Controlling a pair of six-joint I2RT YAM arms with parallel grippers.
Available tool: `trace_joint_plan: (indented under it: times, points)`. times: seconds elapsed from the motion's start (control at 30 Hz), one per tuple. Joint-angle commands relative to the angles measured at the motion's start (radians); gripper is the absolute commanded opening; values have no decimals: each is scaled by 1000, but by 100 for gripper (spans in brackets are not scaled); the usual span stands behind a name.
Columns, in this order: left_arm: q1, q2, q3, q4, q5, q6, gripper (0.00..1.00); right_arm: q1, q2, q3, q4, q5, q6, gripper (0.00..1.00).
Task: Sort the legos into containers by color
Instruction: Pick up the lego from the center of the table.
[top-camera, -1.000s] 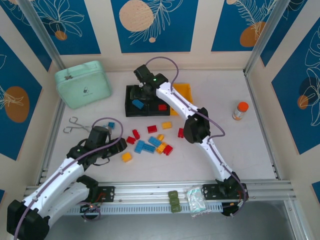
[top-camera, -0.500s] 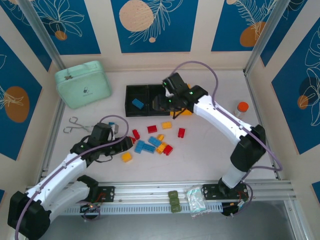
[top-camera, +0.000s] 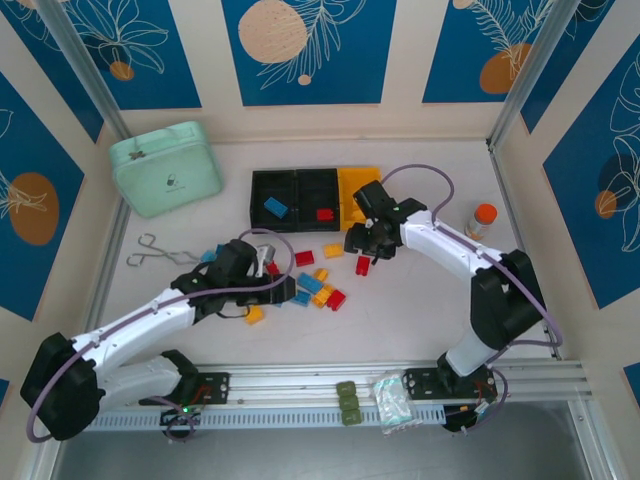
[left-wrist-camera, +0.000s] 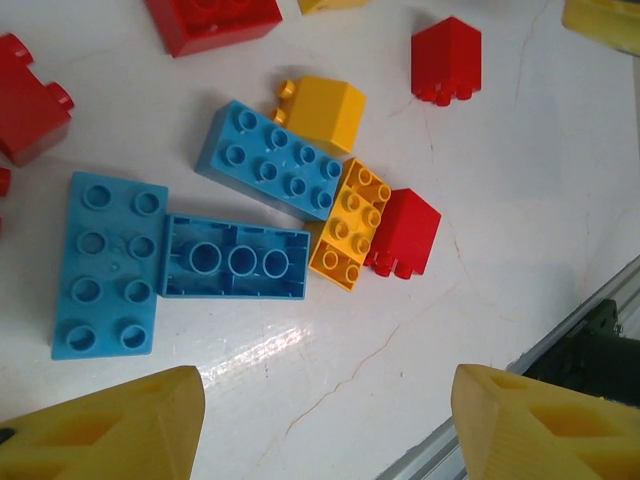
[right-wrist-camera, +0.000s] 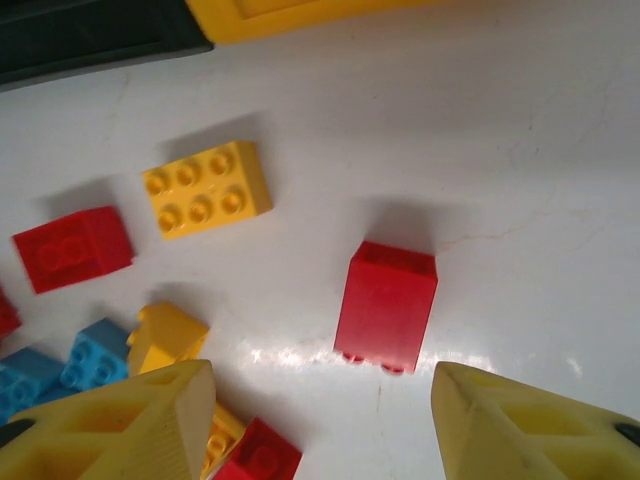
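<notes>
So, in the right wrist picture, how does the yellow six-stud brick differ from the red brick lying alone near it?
Colour: the yellow brick is yellow-orange, and the red brick is plain red.
Pose: the yellow brick lies flat with its studs facing up, while the red brick lies on its side with its studs pointing sideways.
Both lie loose on the white table.

A white table (top-camera: 440, 310) carries a mint-green case (top-camera: 165, 168) far left, three joined bins (top-camera: 297, 200) far centre, loose legos (top-camera: 322, 295) mid-table — red, blue, yellow — metal forceps (top-camera: 150, 250) left, an orange-capped bottle (top-camera: 481, 221) right.
</notes>
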Motion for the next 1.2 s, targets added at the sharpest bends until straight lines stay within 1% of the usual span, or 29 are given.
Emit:
trace_joint_plan:
  times: [0.0, 0.2, 0.27, 0.3, 0.4, 0.53, 0.63, 0.87, 1.07, 1.17]
  points:
    - [-15, 2, 29, 20, -35, 11, 66, -5, 65, -9, 29, 7, 27, 58]
    - [-16, -9, 8, 15, -55, 2, 66, -7, 157, 4, 28, 22, 48, 56]
    - [-17, -8, -1, 16, -59, -1, 66, -6, 171, -6, 42, 18, 49, 53]
    - [-17, -7, -3, 19, -61, -3, 66, -6, 178, -11, 45, 16, 51, 50]
    - [-16, 2, -8, 24, -61, -5, 66, -1, 187, -17, 46, 21, 48, 36]
    - [-16, 18, -4, 37, -61, -3, 66, 7, 167, -9, 32, 36, 36, 25]
    - [-17, 30, 0, 44, -60, -1, 66, 9, 142, 7, 16, 41, 22, 23]
    - [-16, 36, -3, 50, -60, -6, 66, 31, 89, 69, -33, 52, 1, 23]
    - [-17, 18, -6, 39, -76, -9, 66, 49, 83, 183, -67, 48, -35, 23]
    - [-17, 3, -10, 29, -94, -17, 66, 54, 110, 257, -76, 40, -56, 23]
